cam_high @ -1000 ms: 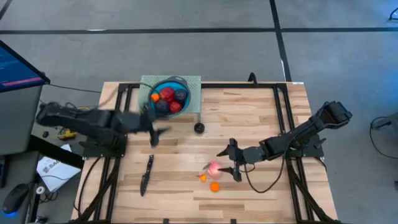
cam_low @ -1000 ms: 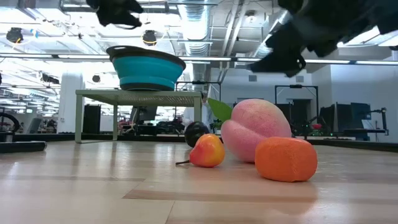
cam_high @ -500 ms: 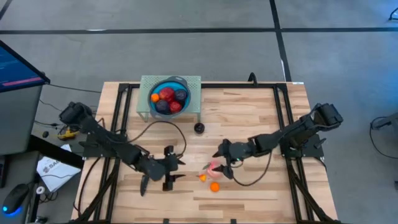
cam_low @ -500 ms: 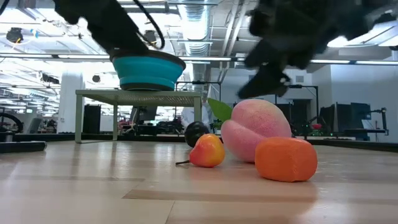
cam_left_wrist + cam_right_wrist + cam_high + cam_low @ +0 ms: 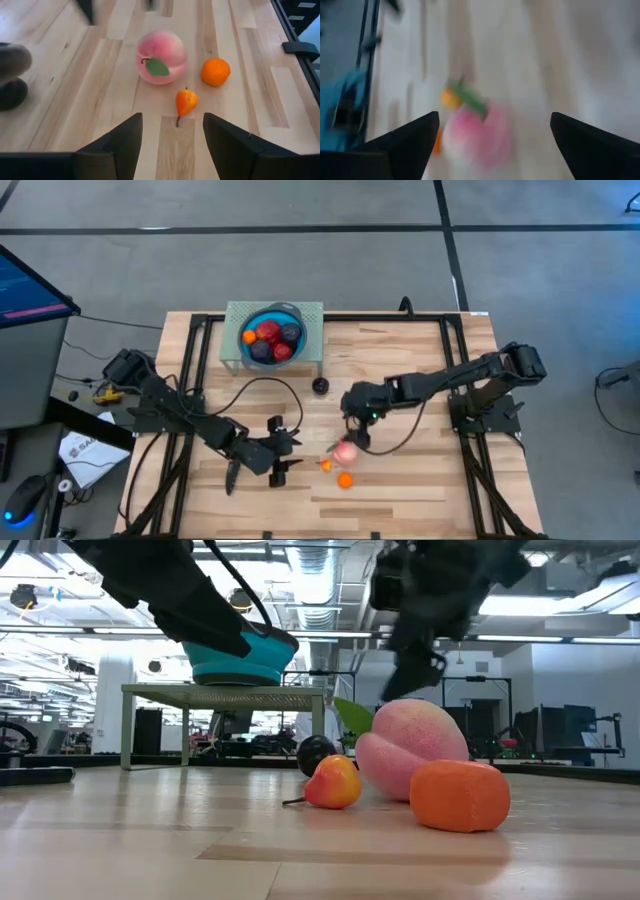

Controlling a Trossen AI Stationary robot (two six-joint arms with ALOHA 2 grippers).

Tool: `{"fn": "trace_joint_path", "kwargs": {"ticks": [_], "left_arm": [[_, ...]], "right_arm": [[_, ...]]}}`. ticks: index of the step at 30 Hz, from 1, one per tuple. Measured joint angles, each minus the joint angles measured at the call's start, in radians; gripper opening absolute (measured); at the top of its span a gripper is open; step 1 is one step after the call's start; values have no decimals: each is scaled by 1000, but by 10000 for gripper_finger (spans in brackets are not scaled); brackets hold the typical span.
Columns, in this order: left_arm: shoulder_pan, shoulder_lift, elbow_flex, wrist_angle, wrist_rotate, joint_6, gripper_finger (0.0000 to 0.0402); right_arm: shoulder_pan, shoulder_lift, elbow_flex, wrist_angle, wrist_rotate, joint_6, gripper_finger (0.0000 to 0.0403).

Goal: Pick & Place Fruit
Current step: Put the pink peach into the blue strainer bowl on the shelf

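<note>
A: Comparing reach: which arm is nearer the pink fruit (image 5: pixel 345 450)?

B: Right gripper (image 5: pixel 357 432), directly above it on the table, fingers spread wide, empty. Left gripper (image 5: pixel 281 450) sits farther off, open, empty, facing the small pear-shaped fruit (image 5: pixel 186 101).

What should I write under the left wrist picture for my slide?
Left gripper open, facing a tiny pear, pink peach and small orange.

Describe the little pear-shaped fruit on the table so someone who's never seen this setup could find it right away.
On the pale wooden table, look well in front of the blue bowl of fruit, where three loose pieces lie together. The small orange-red pear-shaped fruit lies between the left gripper and the pink peach with a green leaf. Unlike the round orange beside it, it tapers to a thin stem.
</note>
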Motion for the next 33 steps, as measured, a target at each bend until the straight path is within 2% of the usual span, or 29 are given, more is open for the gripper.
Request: {"fn": "trace_joint_path", "kwargs": {"ticks": [3, 8, 15, 21, 23, 26, 28, 30, 33], "left_arm": [[0, 0, 0, 1, -2, 0, 202], [0, 0, 0, 6, -2, 1, 199], [0, 0, 0, 9, -2, 3, 194], [0, 0, 0, 13, 5, -2, 191], [0, 0, 0, 13, 63, -20, 190], [0, 0, 0, 0, 210, -71, 190], [0, 9, 0, 4, 261, -106, 190], [-1, 28, 0, -2, 252, -126, 190], [4, 66, -1, -2, 173, -132, 190]], "right_arm": [[30, 17, 1, -72, -21, 4, 395], [106, 81, 2, -53, -13, 58, 394], [170, 214, 3, 90, 51, 164, 398], [191, 266, 3, 240, 59, 161, 397], [199, 272, 5, 277, 85, 138, 397], [206, 271, 4, 290, 142, 112, 399], [197, 271, 4, 286, 163, 108, 399], [179, 269, 4, 272, 163, 99, 398], [155, 249, 4, 230, 170, 58, 398]]}}
